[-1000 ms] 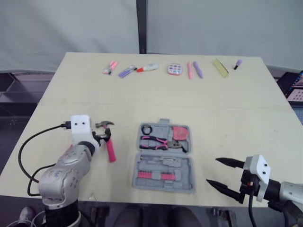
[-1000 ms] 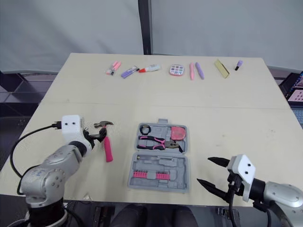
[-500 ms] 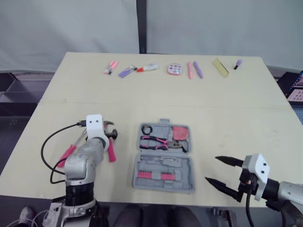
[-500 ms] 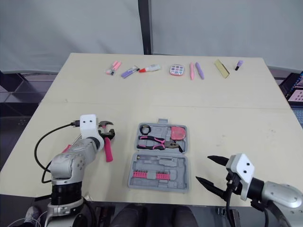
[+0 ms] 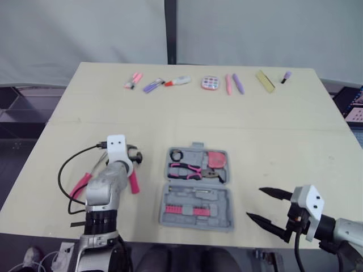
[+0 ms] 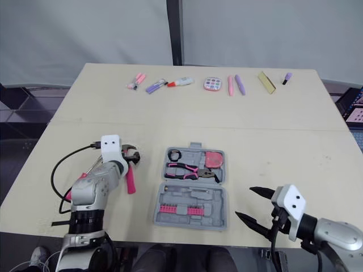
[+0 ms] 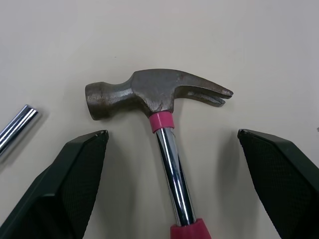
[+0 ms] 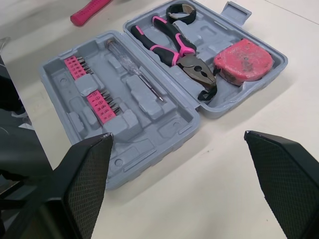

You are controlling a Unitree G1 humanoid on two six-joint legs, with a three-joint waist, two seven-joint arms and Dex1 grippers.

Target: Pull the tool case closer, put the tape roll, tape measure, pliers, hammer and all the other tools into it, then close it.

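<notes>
Tool case [image 5: 220, 211] lies open on the worktop [image 5: 272, 130], near the 6 o'clock edge, lid half toward 12 o'clock. Already seated in the lid half: pliers [image 8: 174, 47], tape measure [image 8: 243, 55], tape roll [image 8: 180, 11].

Hammer [image 7: 149, 94] is outside the case, flat on the worktop at the case's 9 o'clock, with its head toward 12 o'clock and its pink handle toward 6 o'clock.

Left pincer [image 7: 172, 133] is spread. Its fingers straddle the chrome shaft just below the head and touch neither side. Right pincer [image 5: 253, 203] is spread and empty, at the case's 4 o'clock.

Step in hand (judged): grasp the hammer.
- Keep the shaft centred between the fingers before pinching.
- Gripping close to the head should limit swing, since the weight sits there.
- Chrome looks slick, so pinch firmly and lift level.

Room:
- Bare worktop lies between the hammer and the case, so the path toward 3 o'clock is free.
- A pink-handled tool [image 5: 79, 184] lies at the hammer's 8 o'clock, beside the left arm. Avoid sweeping it.
- The hammer is well in from the 9 o'clock edge.
- The case's near rim is close to the 6 o'clock edge, so do not nudge it that way.
</notes>
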